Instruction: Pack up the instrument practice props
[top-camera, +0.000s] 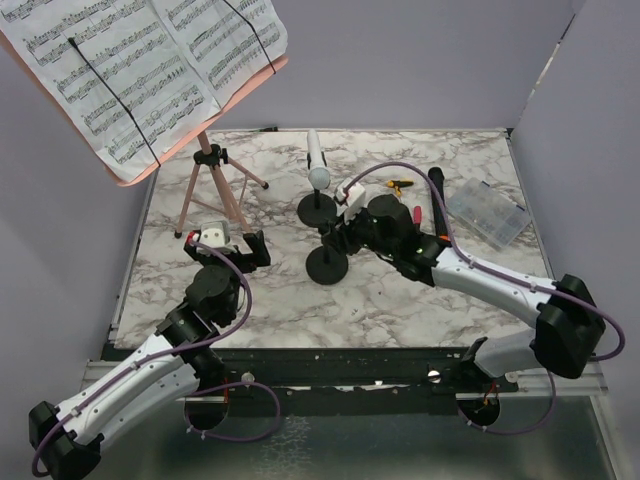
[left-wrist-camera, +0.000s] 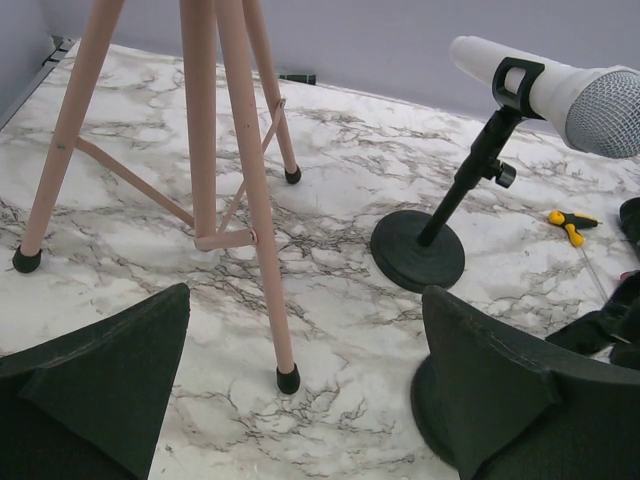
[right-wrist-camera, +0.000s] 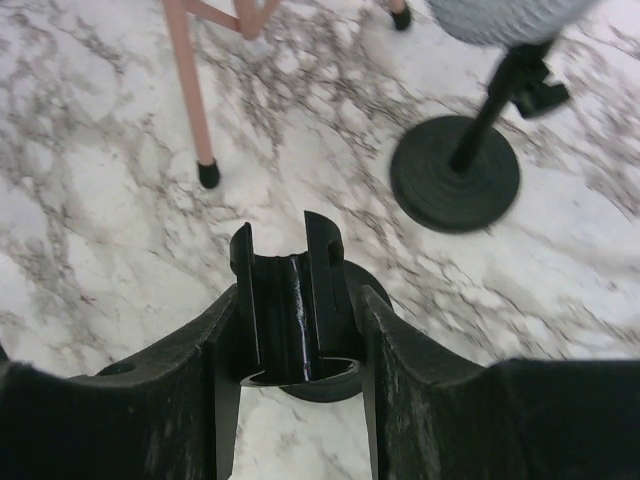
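The left fingers (left-wrist-camera: 100, 380) gape empty beside the pink stand (left-wrist-camera: 230, 150). The right fingers (right-wrist-camera: 160, 400) clamp the empty holder (right-wrist-camera: 292, 300). Beyond, the white microphone (top-camera: 315, 158) sits in the second holder (top-camera: 318, 207) and the black microphone (top-camera: 437, 192) lies on the surface (top-camera: 400, 300). Nothing looks packed yet.

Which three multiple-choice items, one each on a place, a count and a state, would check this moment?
1. Where is the black microphone?
A. On the pink stand's board
B. Lying on the table, left of the clear box in the top view
C. On the floor

2. How many black round-based holders stand on the table?
A. One
B. Three
C. Two

3. The right tool is:
A. Closed on the empty holder at its clip
B. Closed on a screwdriver
C. Open, clear of everything

1 B: it lies flat on the marble.
2 C: one carries the white microphone, the other is empty.
3 A: the wrist view shows both fingers against the clip.
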